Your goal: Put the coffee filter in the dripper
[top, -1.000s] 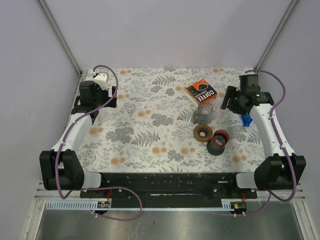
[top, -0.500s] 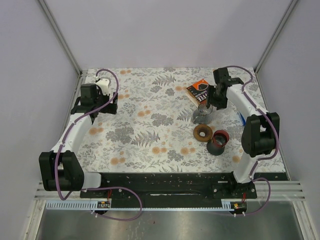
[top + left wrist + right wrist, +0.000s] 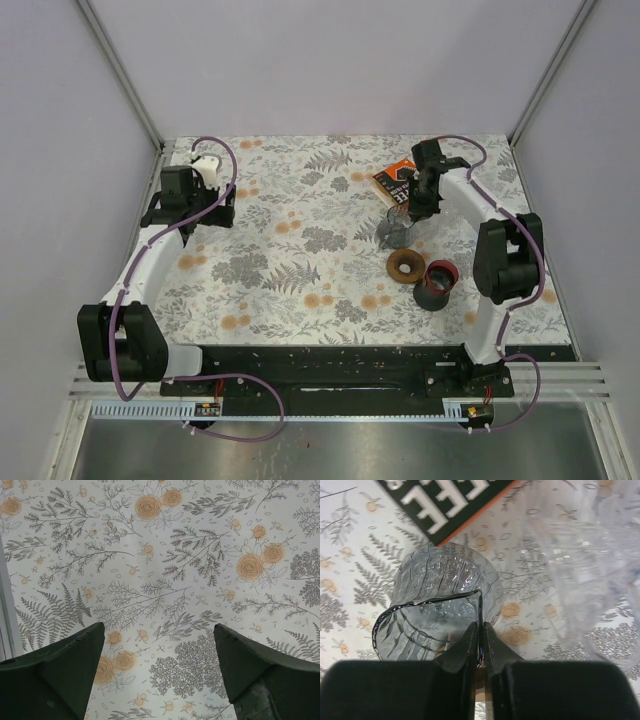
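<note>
A clear ribbed dripper (image 3: 440, 595) stands on the floral cloth just below a dark, orange-edged pack lettered COFFEE (image 3: 455, 500). My right gripper (image 3: 481, 630) is shut on the dripper's thin rim, one finger inside the wall and one outside. From above, the dripper (image 3: 397, 230) sits under the right gripper (image 3: 415, 210), with the pack (image 3: 395, 180) behind it. The coffee filter itself is out of view. My left gripper (image 3: 159, 626) hangs open over bare cloth at the far left (image 3: 190, 205), holding nothing.
A second clear, glassy object (image 3: 590, 555) stands right of the dripper. A brown ring (image 3: 406, 264) and a dark cup with a red rim (image 3: 437, 283) lie nearer the arm bases. Metal frame posts bound the cloth at the back corners.
My right arm swung in from the right edge to the dripper, and its jaws closed on the rim. The left arm stayed where it was.
</note>
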Motion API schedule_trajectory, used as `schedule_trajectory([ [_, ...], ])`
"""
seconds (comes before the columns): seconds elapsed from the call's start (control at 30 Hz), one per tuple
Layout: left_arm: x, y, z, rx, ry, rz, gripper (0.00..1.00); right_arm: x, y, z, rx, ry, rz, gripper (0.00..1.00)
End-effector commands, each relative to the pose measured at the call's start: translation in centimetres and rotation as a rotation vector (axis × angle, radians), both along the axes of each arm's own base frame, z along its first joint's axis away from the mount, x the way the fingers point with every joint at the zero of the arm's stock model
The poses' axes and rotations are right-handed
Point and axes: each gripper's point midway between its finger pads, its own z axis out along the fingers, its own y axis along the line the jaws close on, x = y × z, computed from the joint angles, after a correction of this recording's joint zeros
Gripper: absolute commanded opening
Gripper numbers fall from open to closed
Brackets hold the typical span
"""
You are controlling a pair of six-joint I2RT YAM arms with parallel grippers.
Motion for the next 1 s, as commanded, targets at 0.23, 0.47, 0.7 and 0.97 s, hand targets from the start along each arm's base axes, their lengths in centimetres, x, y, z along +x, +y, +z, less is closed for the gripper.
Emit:
schedule_trajectory([
  [0.23,0.7,0.9,2.6,0.057,-0.052,0.007,0.95,1.4,14.4,3.2,0.081,-0.135,0.479,0.0],
  [0.47,0.4,1.6,2.5,0.091,-0.034,0.023,0.95,0.7,22.4,2.3,0.096,-0.124,0.669,0.0],
  [0.7,-0.1,1.6,2.1,0.096,-0.009,0.016,0.95,1.4,25.1,2.2,0.086,-0.099,0.518,0.0],
  [0.97,-1.4,-3.4,1.5,-0.066,0.021,-0.183,0.94,1.2,27.0,2.3,0.144,-0.112,0.498,0.35],
])
